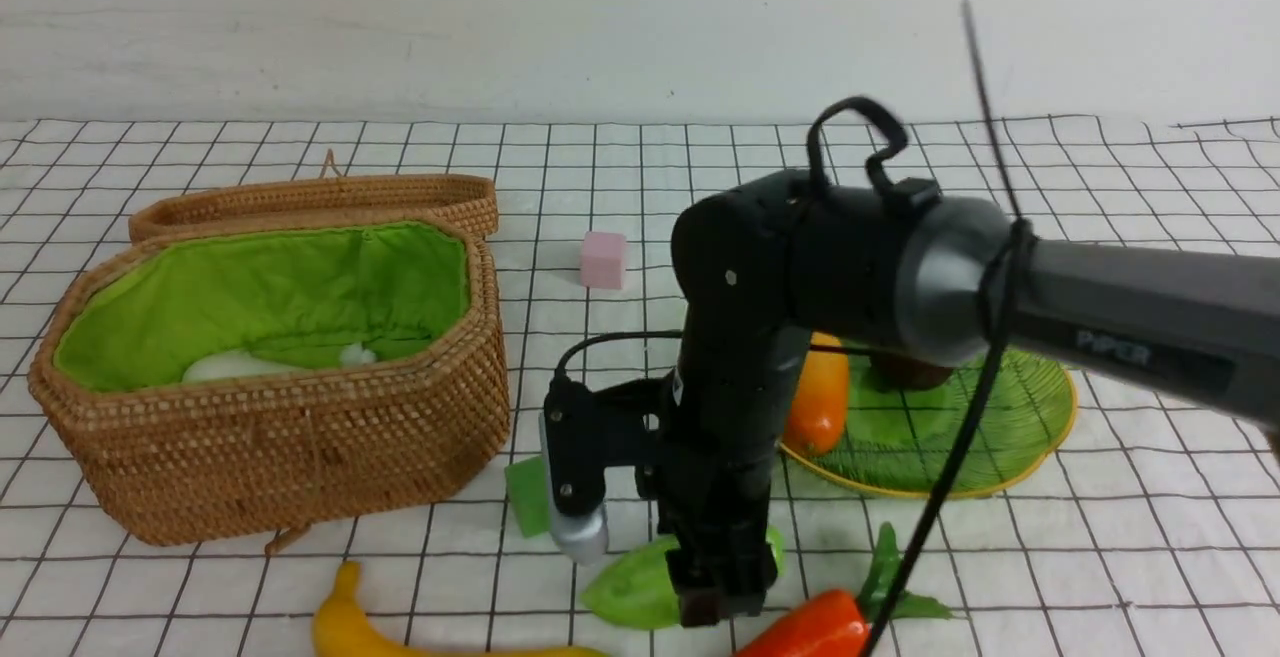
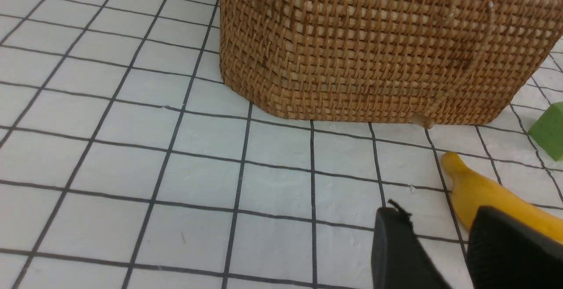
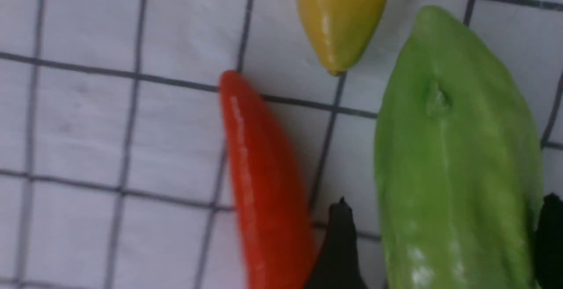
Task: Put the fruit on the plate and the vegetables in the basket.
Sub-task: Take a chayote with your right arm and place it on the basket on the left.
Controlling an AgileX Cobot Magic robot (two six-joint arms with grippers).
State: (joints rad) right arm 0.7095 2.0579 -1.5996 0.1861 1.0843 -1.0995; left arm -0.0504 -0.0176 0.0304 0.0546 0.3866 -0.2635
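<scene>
Two jaws of the right gripper (image 3: 444, 236) stand wide, one on each side of the green ridged gourd (image 3: 457, 157), across its narrow width. Whether they already press it, I cannot tell. The gourd lies on the desk (image 1: 1150, 537), its long axis crosswise and its pointed end toward the basket (image 1: 280, 457). The left gripper (image 2: 440, 227) hangs half open and empty near the banana (image 2: 488, 196).

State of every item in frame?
Brown wicker basket: lid open, white radish inside.
Green glass plate: holds orange-yellow mango.
Light green ridged gourd: on table, straddled by right gripper, grip unclear.
Red-orange pepper: on table.
Yellow banana: on table.
Left gripper: open, empty.
</scene>
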